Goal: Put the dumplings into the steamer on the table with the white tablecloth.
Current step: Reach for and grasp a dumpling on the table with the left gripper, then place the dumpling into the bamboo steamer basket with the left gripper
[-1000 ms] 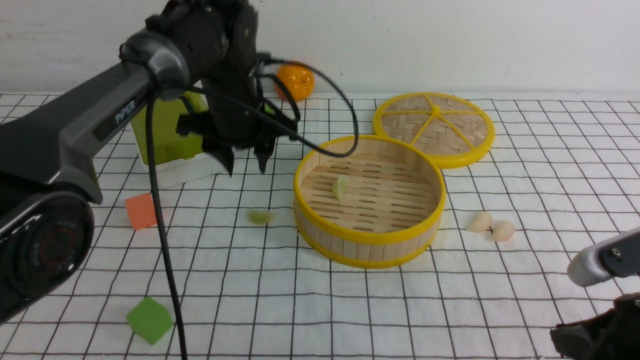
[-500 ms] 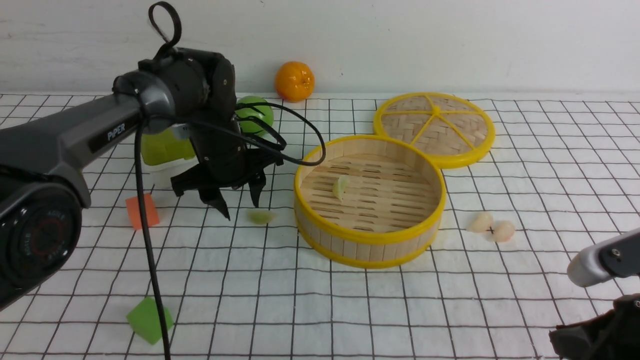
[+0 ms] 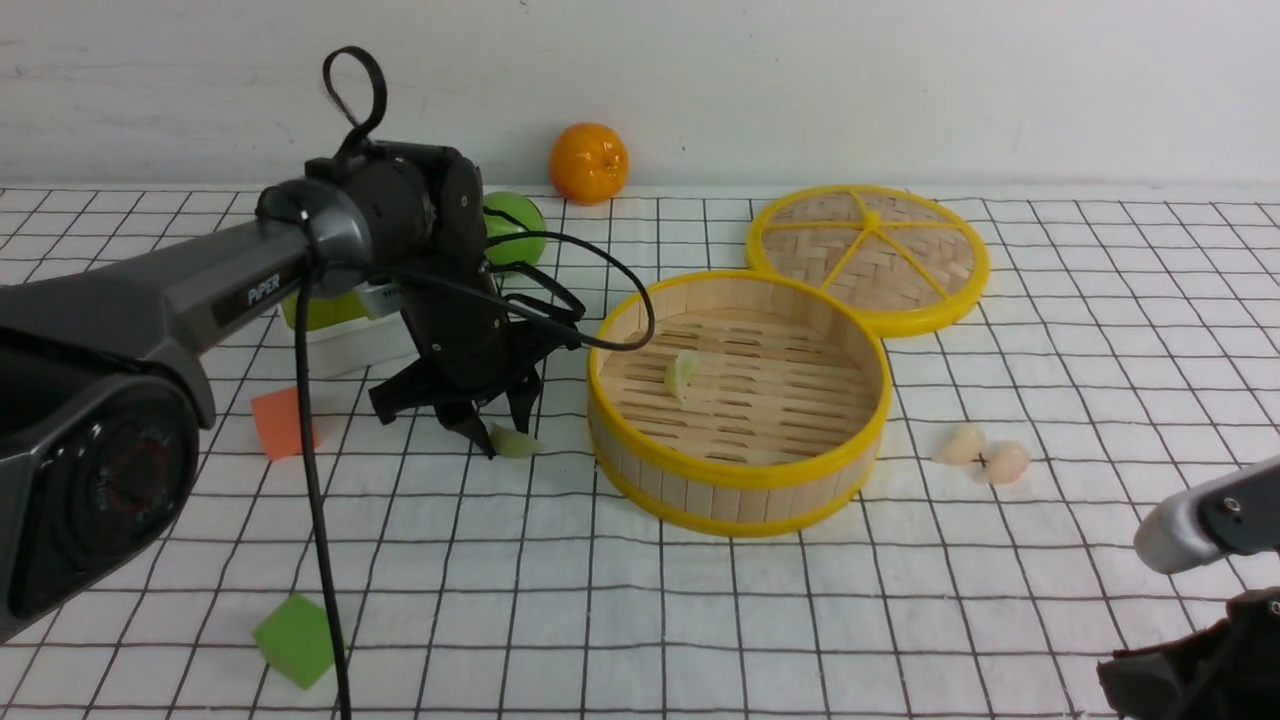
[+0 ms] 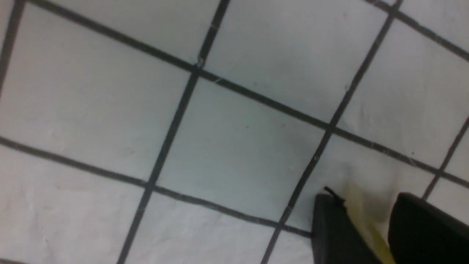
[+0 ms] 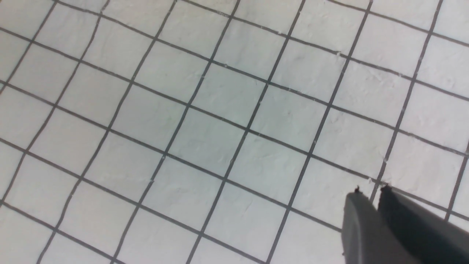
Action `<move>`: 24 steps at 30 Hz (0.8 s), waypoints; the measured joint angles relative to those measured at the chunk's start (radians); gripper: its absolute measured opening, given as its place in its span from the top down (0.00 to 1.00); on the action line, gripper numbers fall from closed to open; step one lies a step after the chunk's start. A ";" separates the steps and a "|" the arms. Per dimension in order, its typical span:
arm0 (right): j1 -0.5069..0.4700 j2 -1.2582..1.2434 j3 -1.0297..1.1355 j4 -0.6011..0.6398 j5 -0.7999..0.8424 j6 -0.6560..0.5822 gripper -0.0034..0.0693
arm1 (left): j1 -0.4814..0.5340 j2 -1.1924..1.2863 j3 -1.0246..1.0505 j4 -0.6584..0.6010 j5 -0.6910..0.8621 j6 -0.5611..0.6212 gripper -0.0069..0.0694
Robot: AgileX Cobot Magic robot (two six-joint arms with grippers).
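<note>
Table surface: white cloth with thin black square grid (image 3: pixel 1100 330).

Directly on it:
- Round bamboo steamer with yellow rims (image 3: pixel 740 485), centre.
- Flat woven lid with yellow spokes (image 3: pixel 868 250), just behind the steamer, to the right.
- Pale green crescent dumpling (image 3: pixel 516 443), just left of the steamer.
- Two whitish-pink dumplings (image 3: pixel 1004 462), touching each other, to the steamer's right.
- Orange foam cube (image 3: pixel 278 422), left.
- Green foam cube (image 3: pixel 293 640), near left.
- Orange round fruit (image 3: pixel 588 162) and green ball (image 3: pixel 515 225), toward the back.

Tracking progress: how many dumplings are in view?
4. One green dumpling lies in the steamer; a second green dumpling between the fingers of the left hand; two pinkish dumplings lie right of the steamer. None seems hidden.
</note>
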 joint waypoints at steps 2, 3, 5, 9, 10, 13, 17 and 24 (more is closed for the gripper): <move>0.000 0.000 0.000 0.000 0.000 0.000 0.85 | 0.000 -0.001 0.000 -0.001 0.009 0.041 0.74; 0.000 0.000 0.000 0.000 0.000 0.000 0.85 | 0.000 -0.004 0.000 -0.002 0.013 0.068 0.74; 0.000 0.000 0.000 0.000 0.000 0.000 0.85 | 0.000 -0.013 0.001 -0.002 0.026 0.130 0.74; 0.000 0.000 0.000 0.000 0.000 0.000 0.85 | 0.000 -0.058 0.000 -0.002 0.036 0.222 0.74; 0.000 0.000 0.000 0.000 0.000 0.000 0.84 | 0.000 -0.073 -0.007 -0.003 0.042 0.242 0.74; 0.000 0.000 0.000 0.000 -0.001 0.000 0.84 | -0.006 -0.109 -0.050 -0.025 0.069 0.297 0.74; 0.000 0.000 0.000 0.001 -0.014 0.000 0.84 | -0.067 -0.150 -0.166 -0.087 0.086 0.441 0.74; 0.000 0.000 0.000 0.001 -0.017 -0.001 0.83 | -0.218 -0.098 -0.211 -0.106 -0.076 0.645 0.74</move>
